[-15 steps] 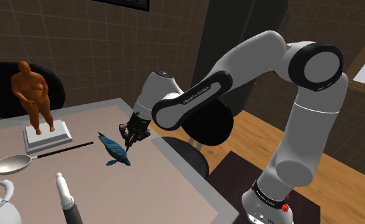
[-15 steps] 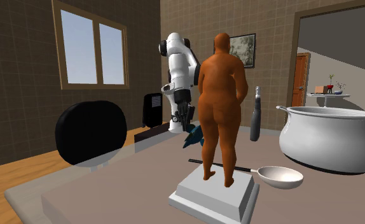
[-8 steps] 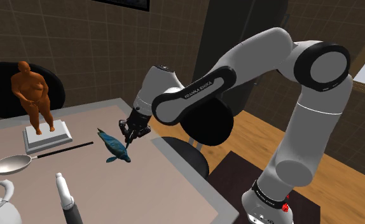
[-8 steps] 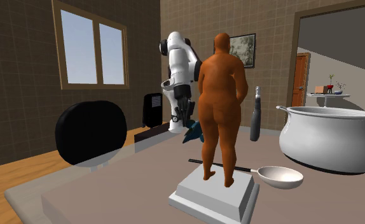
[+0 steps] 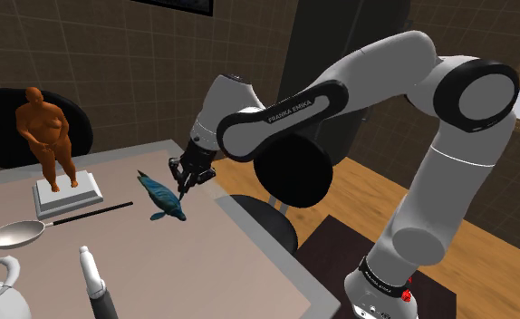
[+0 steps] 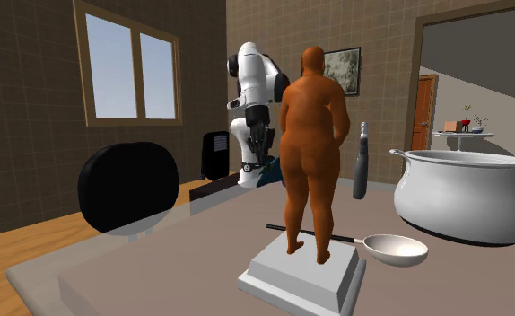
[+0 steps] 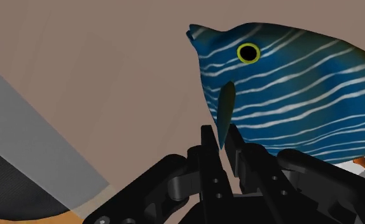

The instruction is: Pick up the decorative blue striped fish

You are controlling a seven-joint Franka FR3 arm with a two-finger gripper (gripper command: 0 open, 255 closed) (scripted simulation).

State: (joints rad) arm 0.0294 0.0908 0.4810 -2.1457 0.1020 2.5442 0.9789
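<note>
The blue fish (image 5: 161, 197) with thin white stripes and a yellow-ringed eye hangs tilted just above the grey table (image 5: 231, 263). My gripper (image 5: 182, 188) is shut on its small side fin, at the fish's right in the shoulder view. In the wrist view the two fingers (image 7: 208, 153) clasp that fin, and the fish's body (image 7: 289, 95) spreads out beyond them. In the second exterior view the gripper (image 6: 257, 162) holds the fish (image 6: 269, 179) behind the orange figurine, which hides most of it.
An orange figurine (image 5: 45, 136) on a white plinth stands at the table's far left in the shoulder view. A metal ladle (image 5: 18, 234), a white and black handled tool (image 5: 95, 285) and a large pot (image 6: 466, 193) sit near it. A black round chair (image 5: 290, 172) stands beside the table.
The gripper has risen a little and drifted toward the shoulder view's upper left, carrying the fish with it. The arm's elbow has swung upward.
</note>
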